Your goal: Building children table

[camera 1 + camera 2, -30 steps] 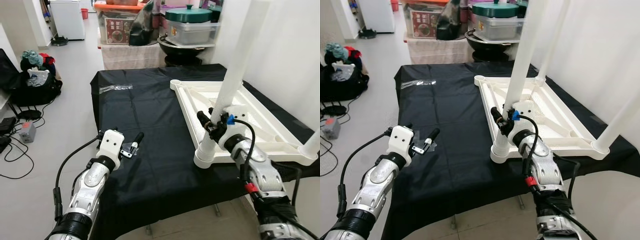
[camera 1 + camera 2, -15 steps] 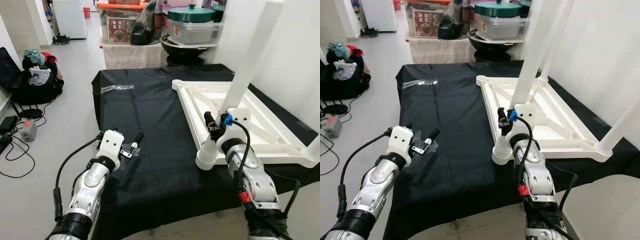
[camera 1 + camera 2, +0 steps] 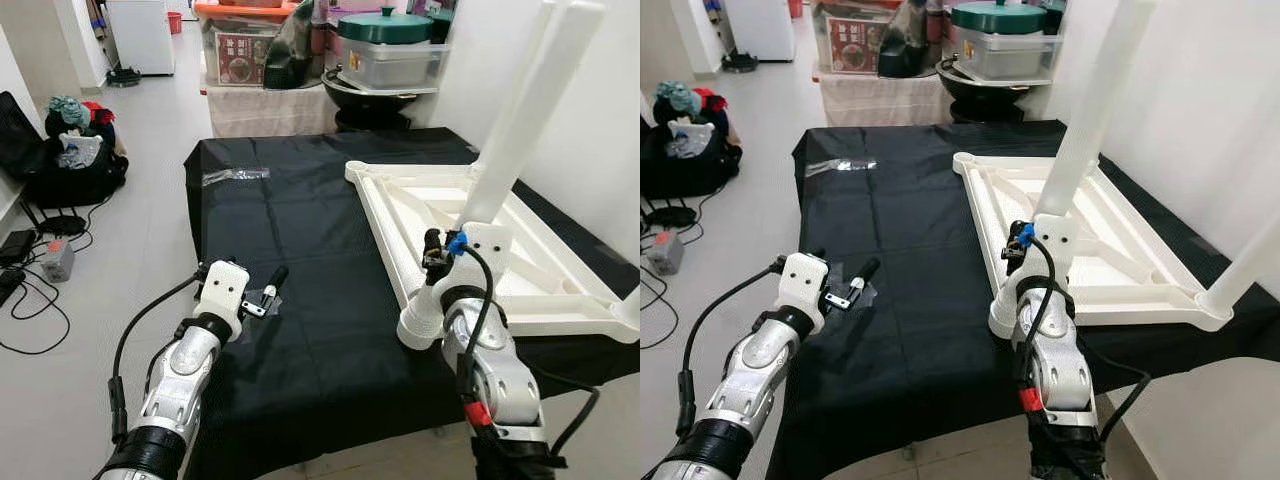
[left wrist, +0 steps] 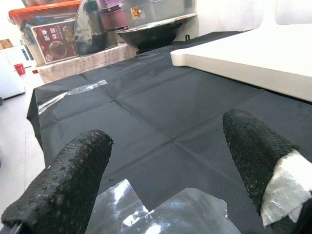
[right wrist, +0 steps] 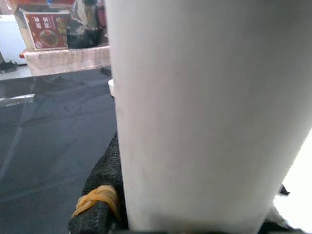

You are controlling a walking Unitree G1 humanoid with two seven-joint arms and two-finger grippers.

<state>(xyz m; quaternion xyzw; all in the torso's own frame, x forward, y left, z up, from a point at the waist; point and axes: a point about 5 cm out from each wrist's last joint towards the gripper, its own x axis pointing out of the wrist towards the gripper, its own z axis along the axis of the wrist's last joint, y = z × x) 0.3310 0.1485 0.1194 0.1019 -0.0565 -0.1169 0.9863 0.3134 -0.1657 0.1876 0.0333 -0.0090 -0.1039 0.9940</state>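
Note:
A white table top [image 3: 520,250] lies upside down on the black cloth [image 3: 300,220]. A thick white leg [image 3: 520,130] rises from its near left corner, leaning right. My right gripper [image 3: 432,255] is shut on this leg just above the base; in the right wrist view the leg [image 5: 204,112] sits against a black finger [image 5: 105,190] with a yellow band. Another leg [image 3: 630,305] stands at the near right corner. My left gripper [image 3: 258,282] hovers open low over the cloth at the near left, its fingers [image 4: 78,170] empty above a clear plastic scrap [image 4: 161,209].
A strip of clear tape [image 3: 232,176] lies at the cloth's far left. Behind the table stand storage boxes and pots [image 3: 385,45]. Bags and clothes [image 3: 70,150] and cables [image 3: 40,260] lie on the floor to the left. A white wall runs along the right.
My right arm has swung in from the right to below the leg, still gripping it, and the leg now leans further right. The left arm has stayed put.

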